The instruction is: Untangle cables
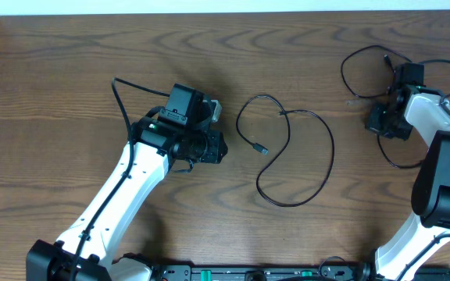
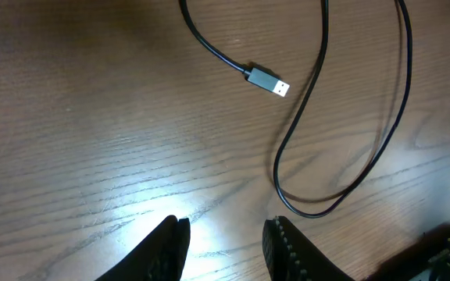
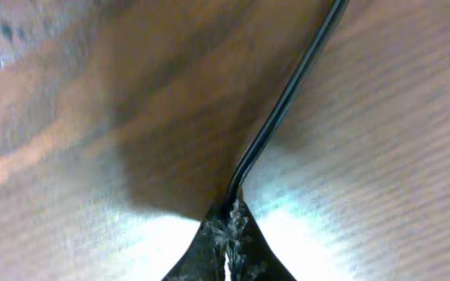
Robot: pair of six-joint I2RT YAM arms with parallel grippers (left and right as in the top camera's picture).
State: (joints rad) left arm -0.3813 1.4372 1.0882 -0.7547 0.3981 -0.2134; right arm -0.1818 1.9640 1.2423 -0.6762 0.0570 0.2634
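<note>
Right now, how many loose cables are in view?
2: a thin black USB cable looped mid-table; another thin black cable far right, pinched in the right gripper. More may be hidden.

Looped cable on table centre, second cable at far right

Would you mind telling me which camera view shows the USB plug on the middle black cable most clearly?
The left wrist view: the USB plug lies close and sharp, metal tip visible. Overhead, the plug is only a tiny speck. The right wrist view lacks it, showing just another cable pinched in the right gripper.
</note>
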